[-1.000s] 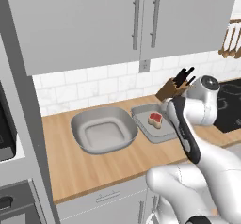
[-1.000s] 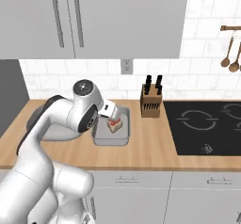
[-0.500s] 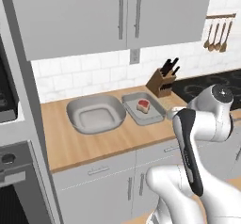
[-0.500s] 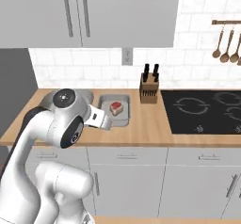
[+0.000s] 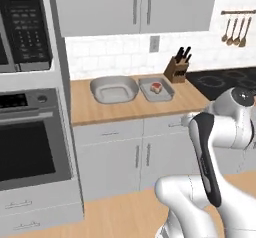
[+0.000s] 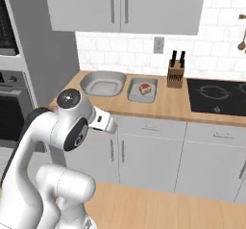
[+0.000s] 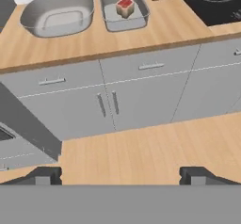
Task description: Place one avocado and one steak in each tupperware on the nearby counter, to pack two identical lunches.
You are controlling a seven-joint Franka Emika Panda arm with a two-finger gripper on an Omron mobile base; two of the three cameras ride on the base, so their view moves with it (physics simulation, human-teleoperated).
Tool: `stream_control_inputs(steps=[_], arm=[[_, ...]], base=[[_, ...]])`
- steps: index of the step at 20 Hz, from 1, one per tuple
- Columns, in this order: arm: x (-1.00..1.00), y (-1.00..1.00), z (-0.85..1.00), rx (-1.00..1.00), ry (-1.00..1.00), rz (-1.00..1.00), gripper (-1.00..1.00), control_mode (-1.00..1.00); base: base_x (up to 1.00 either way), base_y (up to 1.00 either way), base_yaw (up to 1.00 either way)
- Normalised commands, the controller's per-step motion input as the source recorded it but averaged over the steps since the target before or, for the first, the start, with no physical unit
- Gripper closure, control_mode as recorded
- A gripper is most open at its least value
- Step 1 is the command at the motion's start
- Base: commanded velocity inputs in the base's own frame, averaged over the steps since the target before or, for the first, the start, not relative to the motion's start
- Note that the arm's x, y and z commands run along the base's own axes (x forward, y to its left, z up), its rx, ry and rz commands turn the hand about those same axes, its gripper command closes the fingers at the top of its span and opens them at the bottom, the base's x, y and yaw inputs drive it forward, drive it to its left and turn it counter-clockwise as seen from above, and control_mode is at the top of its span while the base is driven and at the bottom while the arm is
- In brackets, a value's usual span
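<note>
On the wooden counter [image 7: 160, 30] stand two grey tupperwares. The large rounded one [image 7: 56, 17] [image 5: 114, 90] [image 6: 102, 83] holds nothing. In the smaller rectangular one [image 7: 111, 20] [image 5: 167, 93] [image 6: 136, 96] lies a single red-pink steak [image 7: 125, 6] [image 5: 156, 87] [image 6: 144, 88]. The avocados and a second steak are out of view. My gripper [image 7: 121, 175] is open with nothing between its fingertips [image 7: 44, 175]. It hangs well back from the counter, over the wooden floor in front of the cabinet fronts.
A knife block [image 5: 179, 67] [image 6: 176, 74] stands right of the small tupperware, then the black cooktop [image 5: 225, 79] [image 6: 216, 93]. An oven [image 5: 30, 152] and microwave [image 5: 25, 27] tower stand left of the counter. Utensils [image 5: 234, 29] hang on the wall.
The whole scene has shifted: the base has driven back from the counter, which now lies farther away. The steak stays in the small tupperware.
</note>
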Motion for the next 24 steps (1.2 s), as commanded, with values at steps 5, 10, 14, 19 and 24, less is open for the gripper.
stream_control_inputs(steps=[5, 10, 14, 19, 24], arm=[[0.00, 0.00, 0.00, 0.00, 0.00, 0.00, -1.00, 1.00], [0.00, 0.00, 0.00, 0.00, 0.00, 0.00, -1.00, 1.00], [0.00, 0.00, 0.00, 0.00, 0.00, 0.00, -1.00, 1.00], [0.00, 0.00, 0.00, 0.00, 0.00, 0.00, -1.00, 1.00], [0.00, 0.00, 0.00, 0.00, 0.00, 0.00, -1.00, 1.00]], base=[[-1.00, 0.76, 0.52], [-1.00, 1.00, 0.56], [-0.49, 1.00, 0.54], [-0.11, 0.66, 0.25], [0.43, 0.90, 0.20]])
